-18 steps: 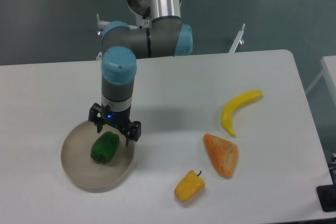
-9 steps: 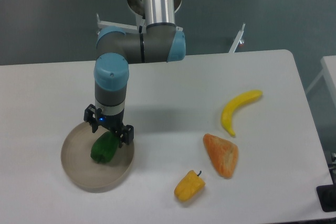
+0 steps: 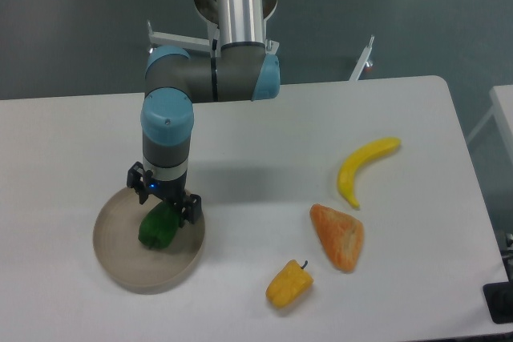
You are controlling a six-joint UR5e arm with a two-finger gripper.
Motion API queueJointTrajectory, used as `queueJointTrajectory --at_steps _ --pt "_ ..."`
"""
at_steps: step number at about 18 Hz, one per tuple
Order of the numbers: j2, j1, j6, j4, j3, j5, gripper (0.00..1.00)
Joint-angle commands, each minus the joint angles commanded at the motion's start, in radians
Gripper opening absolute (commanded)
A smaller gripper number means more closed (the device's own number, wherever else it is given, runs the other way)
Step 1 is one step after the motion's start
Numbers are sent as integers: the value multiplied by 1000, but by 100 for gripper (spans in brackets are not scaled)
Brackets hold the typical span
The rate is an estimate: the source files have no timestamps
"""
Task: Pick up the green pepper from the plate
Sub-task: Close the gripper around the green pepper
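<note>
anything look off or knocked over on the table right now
Nothing stands out. The green pepper lies inside the plate, with the gripper directly above it. The banana, the orange wedge-shaped piece and the yellow pepper lie apart from one another on the table, with nothing spilled or broken.

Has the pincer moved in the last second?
Yes. The pincer has shifted slightly left, staying over the pepper, and appears lower.
</note>
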Motion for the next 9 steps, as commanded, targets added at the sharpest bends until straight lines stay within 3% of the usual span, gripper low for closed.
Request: queueJointTrajectory --at_steps 6,8,9 --pt "-3 0 2 8 3 2 99" --pt "-9 0 2 12 8 3 64" --pt "-9 0 3 12 9 3 51"
